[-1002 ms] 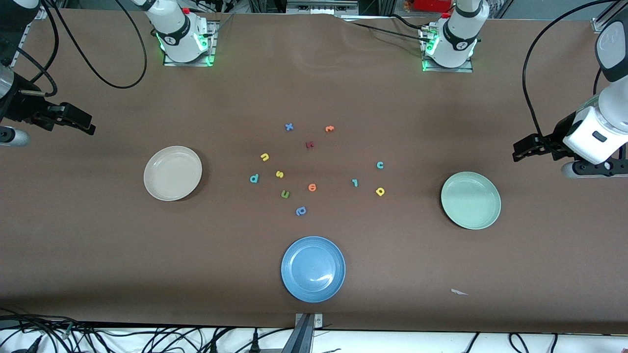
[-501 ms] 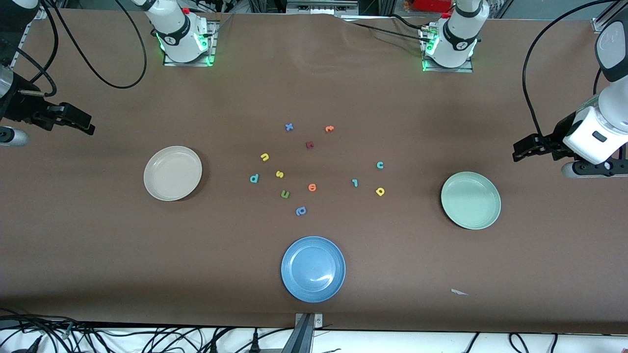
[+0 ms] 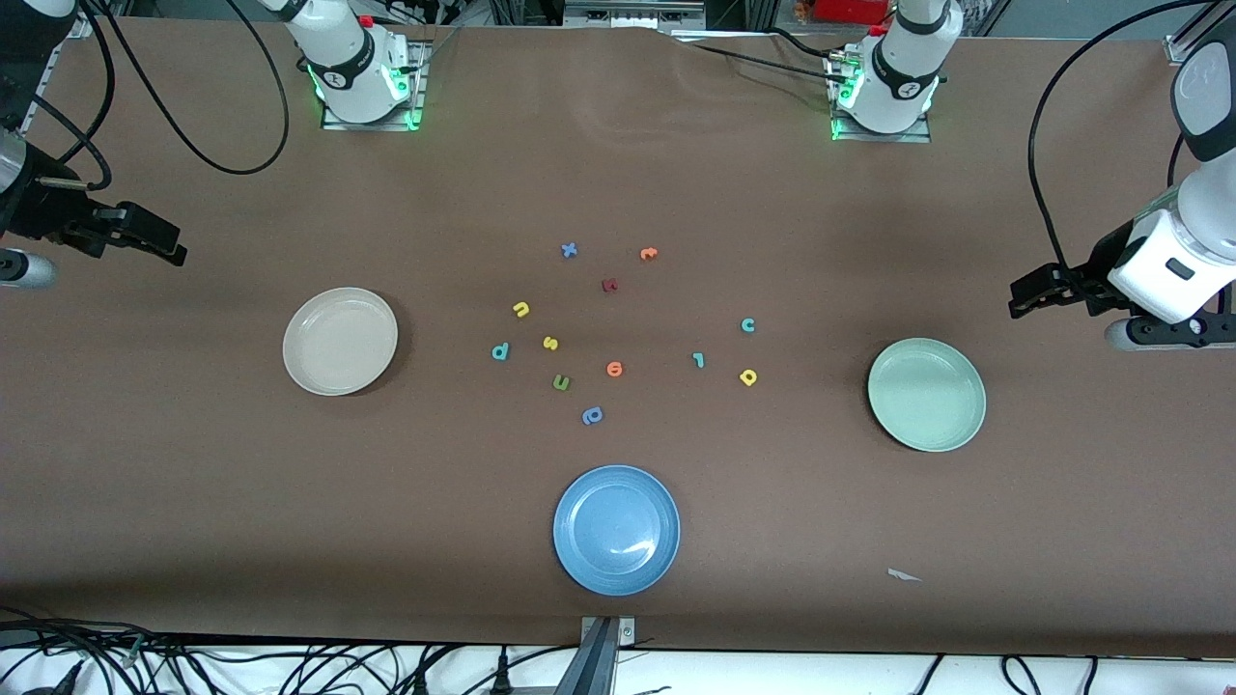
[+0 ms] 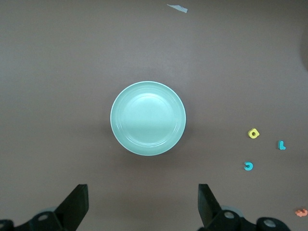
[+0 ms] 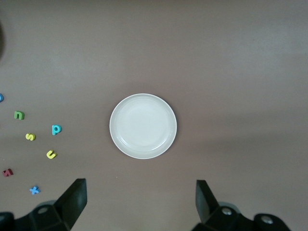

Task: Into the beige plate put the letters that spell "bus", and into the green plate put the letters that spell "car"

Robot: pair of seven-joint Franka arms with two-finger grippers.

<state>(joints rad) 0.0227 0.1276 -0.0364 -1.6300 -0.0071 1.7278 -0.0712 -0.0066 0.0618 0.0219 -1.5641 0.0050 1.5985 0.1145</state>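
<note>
At frame centre — tiny foam letters (image 3: pixel 551 343) lying loose between plates.
Left gripper (image 4: pixel 143 204) and right gripper (image 5: pixel 140 202) are hovering at the frame's side edges — fingers apart, holding nothing.

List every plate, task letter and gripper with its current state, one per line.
beige plate: empty
green plate: empty
blue plate: empty
bus letters, teal b, yellow u, yellow s: loose on table
car letters, teal c, yellow a, teal r: loose on table
left gripper: open, waiting
right gripper: open, waiting

The only readable signs are loose foam letters on the table (image 3: pixel 193 483). Among them are a blue x (image 3: pixel 569 250), a teal c (image 3: pixel 747 325) and a yellow s (image 3: pixel 550 343).
</note>
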